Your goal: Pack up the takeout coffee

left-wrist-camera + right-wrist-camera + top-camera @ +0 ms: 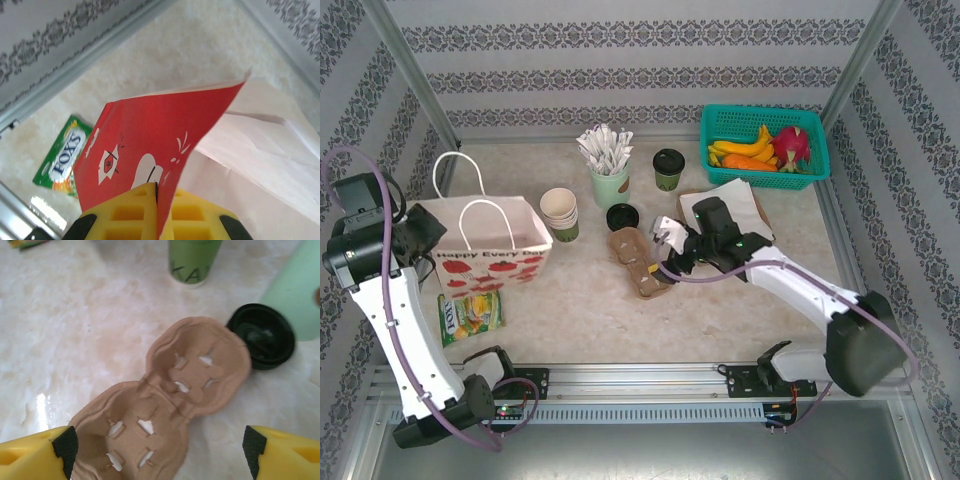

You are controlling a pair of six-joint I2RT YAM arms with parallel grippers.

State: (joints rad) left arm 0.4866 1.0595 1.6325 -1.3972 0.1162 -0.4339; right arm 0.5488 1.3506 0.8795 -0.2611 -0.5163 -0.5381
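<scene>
The takeout coffee (pixel 668 168) is seen from above, upright at the far middle of the table, just left of the teal basket (pixel 765 140) and well apart from both grippers.

The left gripper (pixel 156 192) is pressed shut on the red printed wall of the paper bag (pixel 150 135). This grip is made plain in the left wrist view, where the yellow fingers (pixel 130 215) are met on the bag's edge; from above, the jaws at the bag's left side cannot be made out. A Fox's candy packet (pixel 62 155) is laid flat on the table near the bag.

The right gripper (pixel 160 455) is spread wide with nothing held. Its fingers (pixel 35 452) are set at one end of the brown pulp cup carrier (pixel 170 405); whether it is touched cannot be told. A loose black lid (pixel 262 335) is laid just beside the carrier's other end.
</scene>
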